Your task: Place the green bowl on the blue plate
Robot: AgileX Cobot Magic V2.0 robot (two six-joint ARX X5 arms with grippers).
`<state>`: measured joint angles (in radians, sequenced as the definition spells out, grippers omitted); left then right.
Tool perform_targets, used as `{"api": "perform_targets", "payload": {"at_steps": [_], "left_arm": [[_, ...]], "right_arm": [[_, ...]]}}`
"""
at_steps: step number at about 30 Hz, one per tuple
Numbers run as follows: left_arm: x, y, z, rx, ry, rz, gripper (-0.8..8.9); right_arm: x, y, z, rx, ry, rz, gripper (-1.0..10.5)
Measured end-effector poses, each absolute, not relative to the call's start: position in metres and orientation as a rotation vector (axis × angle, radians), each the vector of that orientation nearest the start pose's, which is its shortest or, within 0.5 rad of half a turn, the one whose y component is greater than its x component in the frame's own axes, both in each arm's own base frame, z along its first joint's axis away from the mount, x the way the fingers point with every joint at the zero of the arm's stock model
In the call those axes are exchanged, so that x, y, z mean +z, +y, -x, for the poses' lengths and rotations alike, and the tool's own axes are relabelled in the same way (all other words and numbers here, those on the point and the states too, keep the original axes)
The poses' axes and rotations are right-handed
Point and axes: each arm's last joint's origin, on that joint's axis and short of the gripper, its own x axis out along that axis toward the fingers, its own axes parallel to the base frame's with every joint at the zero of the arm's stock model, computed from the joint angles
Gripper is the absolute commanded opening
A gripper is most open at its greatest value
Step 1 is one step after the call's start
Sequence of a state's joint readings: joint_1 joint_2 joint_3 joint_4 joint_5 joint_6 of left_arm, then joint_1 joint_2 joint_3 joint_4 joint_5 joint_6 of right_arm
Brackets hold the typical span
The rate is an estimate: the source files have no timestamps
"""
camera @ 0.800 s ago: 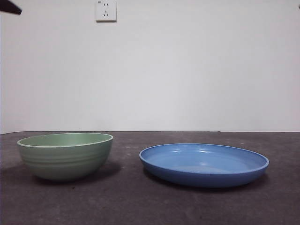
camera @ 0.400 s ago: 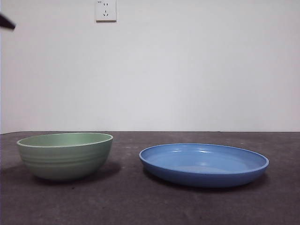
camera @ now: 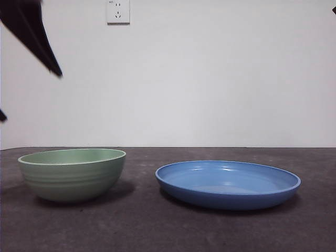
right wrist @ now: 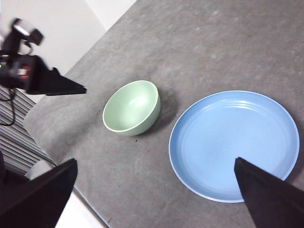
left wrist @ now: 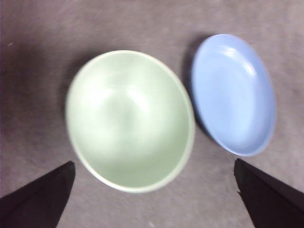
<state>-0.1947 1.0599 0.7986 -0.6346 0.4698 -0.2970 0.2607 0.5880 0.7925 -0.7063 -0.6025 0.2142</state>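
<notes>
The green bowl stands upright on the dark table at the left, and the blue plate lies a short gap to its right. My left gripper is open and empty, above the bowl's left side; a black jaw shows at the top left. In the left wrist view the gripper hangs over the bowl, with the plate beside it. My right gripper is open and empty, high above both the bowl and the plate.
A white wall with a socket stands behind the table. The right wrist view shows the left arm near the table's edge. A black tip shows at the top right corner.
The left arm has come down and in: only a small black tip showed at the top left before, now a large jaw reaches lower. Bowl and plate have not moved.
</notes>
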Motion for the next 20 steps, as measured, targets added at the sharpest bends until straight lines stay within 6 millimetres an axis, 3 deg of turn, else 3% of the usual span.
{"api": "perform_targets", "payload": {"at_steps": [10,20], "left_arm": [[0.216,-0.052,-0.247,-0.381,1.15,0.354,5.8],[0.186,-0.054,-0.267,-0.36,1.226,0.334,5.44]], "right_arm": [[0.314,0.044,-0.1,0.787,0.601,-0.288,6.0],[0.314,0.044,-0.1,0.786,0.604,-0.288,6.0]]}}
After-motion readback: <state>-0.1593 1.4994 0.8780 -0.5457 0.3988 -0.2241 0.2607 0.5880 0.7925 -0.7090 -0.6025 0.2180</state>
